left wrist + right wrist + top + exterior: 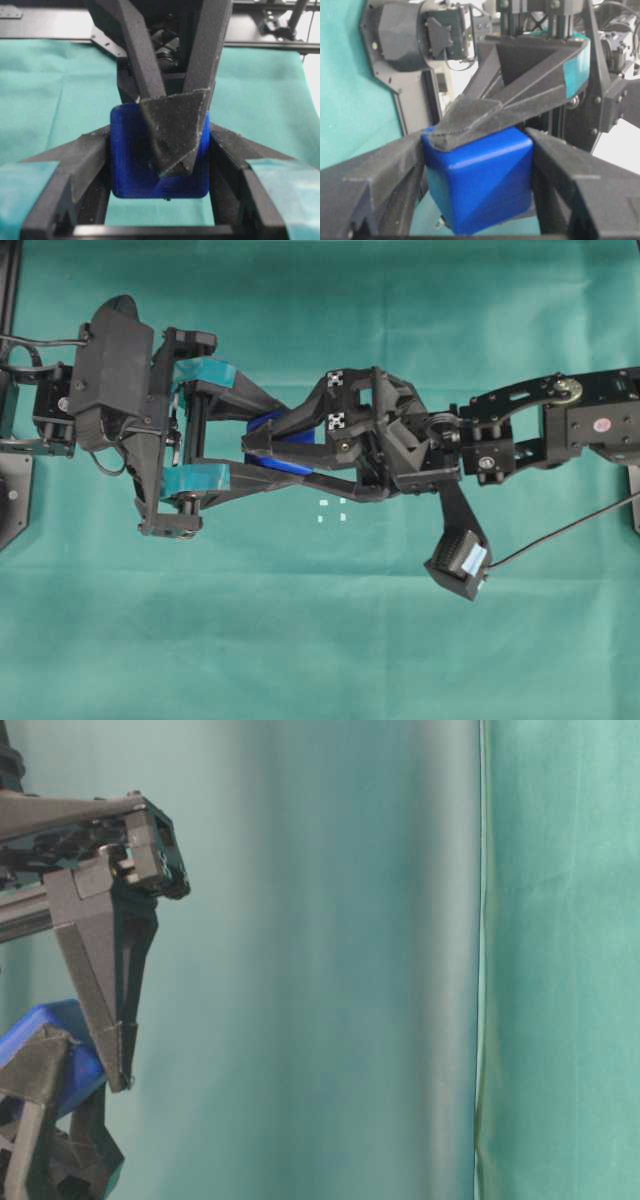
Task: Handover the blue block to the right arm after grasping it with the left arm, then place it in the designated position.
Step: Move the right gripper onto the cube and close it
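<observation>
Both arms' fingers pinch the blue block above green cloth.

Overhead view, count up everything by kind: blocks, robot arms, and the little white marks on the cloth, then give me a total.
Blue block: 1
Robot arms: 2, left arm and right arm
White marks: 4
Total: 7

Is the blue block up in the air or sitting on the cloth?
In the air. The block hangs between the left gripper and right gripper, with green cloth visible beneath it.
</observation>
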Controlling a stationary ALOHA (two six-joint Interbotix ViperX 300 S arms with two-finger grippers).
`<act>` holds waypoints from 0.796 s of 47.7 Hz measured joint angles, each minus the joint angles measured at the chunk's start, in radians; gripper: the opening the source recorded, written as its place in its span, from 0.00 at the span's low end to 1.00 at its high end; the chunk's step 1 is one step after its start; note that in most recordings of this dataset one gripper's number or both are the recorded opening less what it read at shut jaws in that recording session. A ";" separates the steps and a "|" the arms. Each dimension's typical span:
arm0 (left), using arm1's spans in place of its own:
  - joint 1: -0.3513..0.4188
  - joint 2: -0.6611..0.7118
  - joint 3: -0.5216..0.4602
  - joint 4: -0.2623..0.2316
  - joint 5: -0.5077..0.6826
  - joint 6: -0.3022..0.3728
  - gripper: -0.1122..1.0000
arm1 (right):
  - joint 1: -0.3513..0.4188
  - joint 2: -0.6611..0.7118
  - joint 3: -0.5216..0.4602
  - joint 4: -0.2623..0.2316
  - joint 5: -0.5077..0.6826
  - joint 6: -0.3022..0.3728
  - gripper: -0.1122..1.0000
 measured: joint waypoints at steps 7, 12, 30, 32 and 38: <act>-0.002 0.000 0.000 -0.002 0.000 0.000 0.52 | 0.008 0.002 0.000 0.000 0.008 0.000 0.67; -0.002 0.000 0.002 -0.002 0.002 0.000 0.52 | 0.009 0.000 -0.002 0.002 0.012 0.000 0.67; -0.002 0.000 0.002 -0.002 0.011 0.000 0.52 | 0.009 0.002 0.000 0.002 0.020 0.000 0.67; -0.003 0.000 0.002 -0.002 0.009 0.000 0.52 | 0.011 0.002 -0.002 0.002 0.020 0.000 0.67; -0.002 0.000 0.000 -0.002 0.011 0.002 0.52 | 0.011 0.002 0.000 0.002 0.020 0.000 0.67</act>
